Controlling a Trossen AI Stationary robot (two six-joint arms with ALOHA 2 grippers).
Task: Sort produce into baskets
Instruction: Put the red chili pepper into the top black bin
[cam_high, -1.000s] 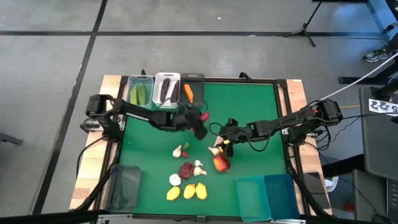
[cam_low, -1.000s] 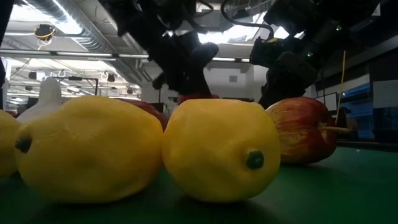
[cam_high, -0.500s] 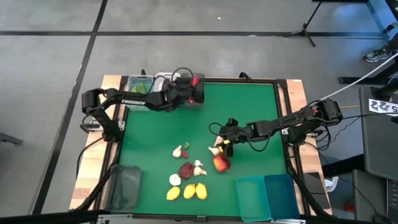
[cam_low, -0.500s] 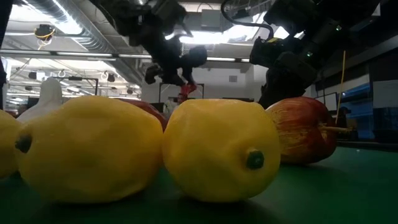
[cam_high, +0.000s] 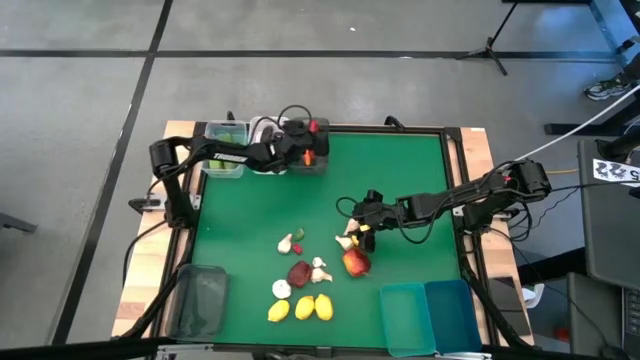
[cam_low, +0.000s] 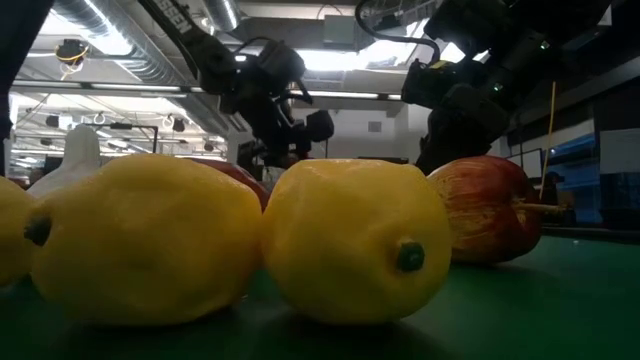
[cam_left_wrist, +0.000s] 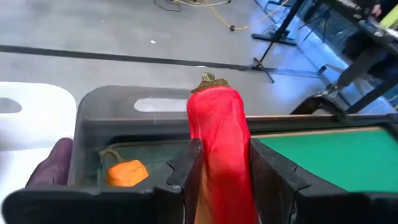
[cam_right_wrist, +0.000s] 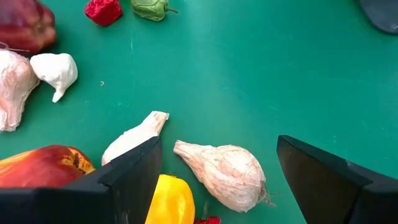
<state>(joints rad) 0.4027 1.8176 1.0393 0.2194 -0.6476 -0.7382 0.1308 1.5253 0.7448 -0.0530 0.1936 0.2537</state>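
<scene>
Yellow lemons (cam_high: 305, 307), three in a row, are lying nearest the front edge of the green table (cam_high: 400, 170), at about 6 o'clock from its middle, and in the low view two of them are filling the foreground and hiding most of what is behind. Just beyond them white garlic bulbs (cam_high: 320, 271) and a dark red fruit (cam_high: 299, 273) are crowding together, with a red apple (cam_high: 355, 263) at their 3 o'clock. The right gripper (cam_high: 362, 222) is hovering just above that cluster with its fingers (cam_right_wrist: 134, 168) spread wide and holding nothing; between them a garlic bulb (cam_right_wrist: 222, 173) and a yellow piece (cam_right_wrist: 170, 200) are lying on the mat. A teal bin and a dark blue bin are sitting at 5 o'clock and a dark translucent bin (cam_high: 201, 298) at 7 o'clock. Along the far edge, toward 11 o'clock, a clear bin (cam_high: 226, 136) is holding green pieces, a white bin (cam_left_wrist: 31, 118) is showing a purple eggplant (cam_left_wrist: 53, 163) at its rim, and a dark grey bin (cam_left_wrist: 118, 118) is holding an orange carrot (cam_left_wrist: 126, 172). The left gripper (cam_left_wrist: 221, 180) is hanging over that grey bin, its fingers clamped on a red chili (cam_left_wrist: 219, 146) that is standing upright between them, stem up, directly above the bin.
</scene>
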